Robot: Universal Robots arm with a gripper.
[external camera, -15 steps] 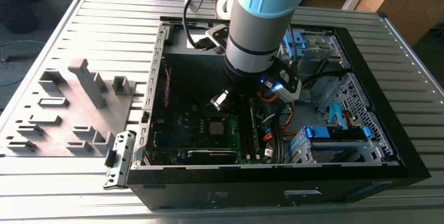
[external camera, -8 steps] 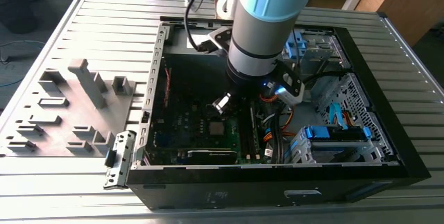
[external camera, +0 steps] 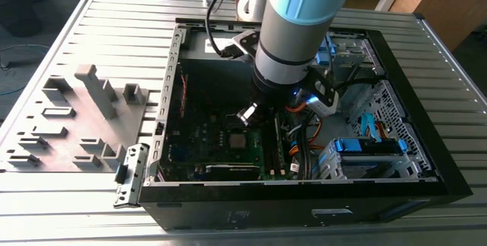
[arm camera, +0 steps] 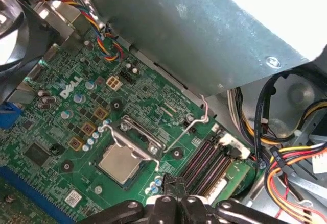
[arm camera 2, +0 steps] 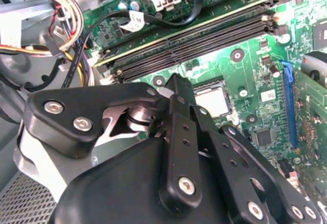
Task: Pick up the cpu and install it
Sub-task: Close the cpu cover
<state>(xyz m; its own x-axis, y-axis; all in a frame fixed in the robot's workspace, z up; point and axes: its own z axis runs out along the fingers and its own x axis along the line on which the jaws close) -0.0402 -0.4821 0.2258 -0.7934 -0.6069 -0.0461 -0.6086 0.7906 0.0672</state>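
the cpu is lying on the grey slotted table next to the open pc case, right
Not right: the cpu sits on the green motherboard inside the open pc case, not on the grey slotted table. The first wrist view shows it.

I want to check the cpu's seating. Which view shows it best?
First wrist view: the cpu lies in its socket, nearly all of its top visible. In the second wrist view the pincer hides part of the cpu; the exterior view shows the cpu as a small square.
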